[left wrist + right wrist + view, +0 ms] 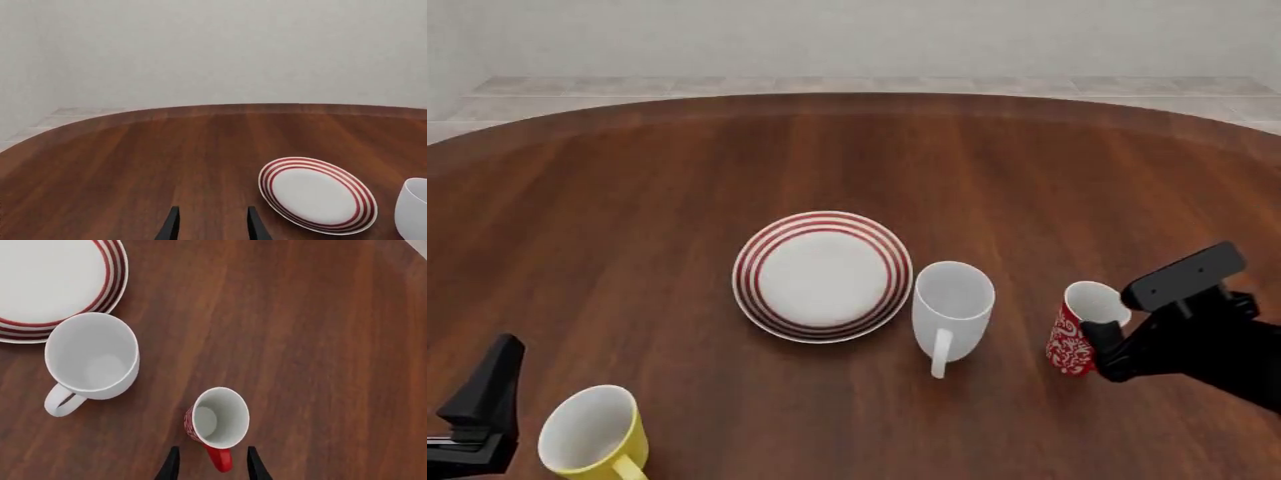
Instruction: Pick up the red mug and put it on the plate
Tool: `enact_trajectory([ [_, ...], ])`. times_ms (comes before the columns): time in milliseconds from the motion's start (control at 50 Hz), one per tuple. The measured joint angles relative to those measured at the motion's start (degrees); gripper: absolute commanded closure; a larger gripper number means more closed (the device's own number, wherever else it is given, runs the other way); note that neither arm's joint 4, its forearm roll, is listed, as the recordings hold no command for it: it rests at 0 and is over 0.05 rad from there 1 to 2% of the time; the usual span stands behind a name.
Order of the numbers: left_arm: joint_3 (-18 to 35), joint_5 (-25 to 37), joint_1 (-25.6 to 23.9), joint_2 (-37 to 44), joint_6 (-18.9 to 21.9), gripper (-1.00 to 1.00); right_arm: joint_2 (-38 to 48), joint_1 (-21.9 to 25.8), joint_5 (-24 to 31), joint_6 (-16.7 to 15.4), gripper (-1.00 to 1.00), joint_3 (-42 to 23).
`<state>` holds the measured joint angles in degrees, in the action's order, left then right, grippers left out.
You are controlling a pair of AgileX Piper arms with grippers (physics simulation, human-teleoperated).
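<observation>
While the red mug (1077, 341) is standing on the bench (627, 220) right of the plate (822, 275), the right end effector (209, 466) is straddling its handle, spread, ready to pinch.

A big brown wooden table (627, 200) with a round edge fills the room. A plain white mug (950, 305) stands up near the middle, its handle pointing toward me. A yellow mug (590, 432), white inside, stands at the near left. Behind the table is a pale wall (854, 35).
</observation>
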<state>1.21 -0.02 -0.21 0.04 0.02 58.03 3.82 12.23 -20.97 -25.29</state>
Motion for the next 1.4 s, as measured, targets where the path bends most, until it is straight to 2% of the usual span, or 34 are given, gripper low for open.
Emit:
enact_trajectory([
  [640,0.15,0.15,-0.1,0.01,0.12,-1.0,6.17,-1.69,-6.1,0.33,-1.0,3.08],
  [1400,0.29,0.22,-0.08,0.03,-0.11,-1.0,10.96,-4.07,-10.92,-0.59,-1.0,5.52],
])
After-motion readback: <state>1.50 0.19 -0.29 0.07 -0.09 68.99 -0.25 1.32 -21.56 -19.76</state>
